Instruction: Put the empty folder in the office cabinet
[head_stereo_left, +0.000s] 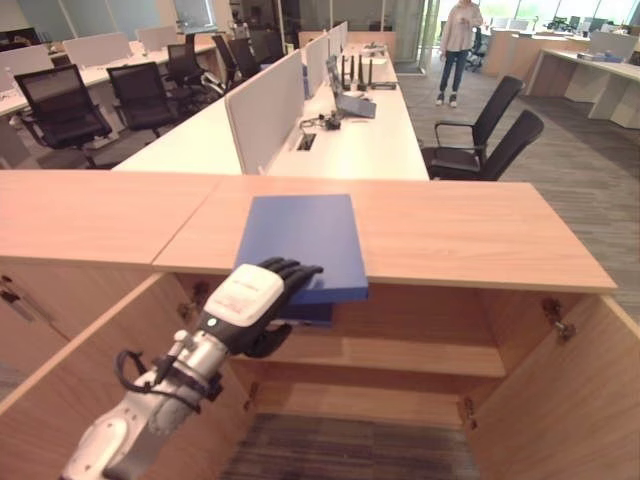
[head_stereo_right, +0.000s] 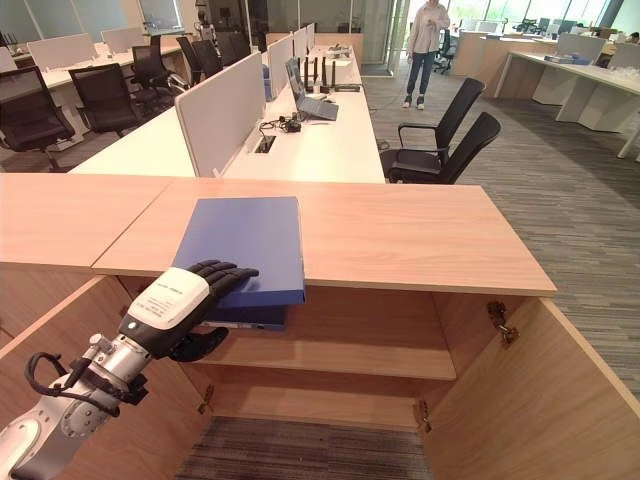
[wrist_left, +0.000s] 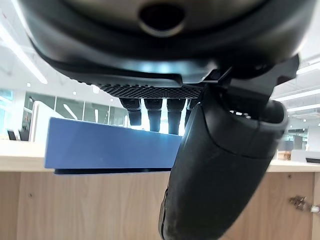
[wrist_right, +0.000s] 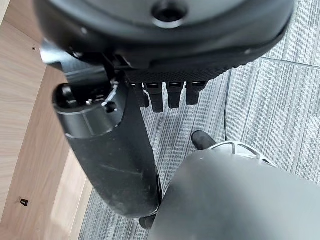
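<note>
The left hand (head_stereo_left: 245, 300) was open around the blue folder (head_stereo_left: 305, 240), fingers over its near edge and thumb beneath. The folder lay flat, overhanging the counter's (head_stereo_left: 450, 235) front edge above the open cabinet (head_stereo_left: 400, 350). The right hand (wrist_right: 115, 150) hung relaxed, holding nothing.

**Wood grain, matt blue, dark plastic**

The cabinet (head_stereo_left: 420, 235) is light wood laminate, smooth and matt. The folder (head_stereo_left: 305, 240) has a matt blue cover. The left hand (head_stereo_left: 262, 292) is dark plastic, palm dotted with texture. The carpet (head_stereo_right: 560, 190) looks rough grey weave.
</note>
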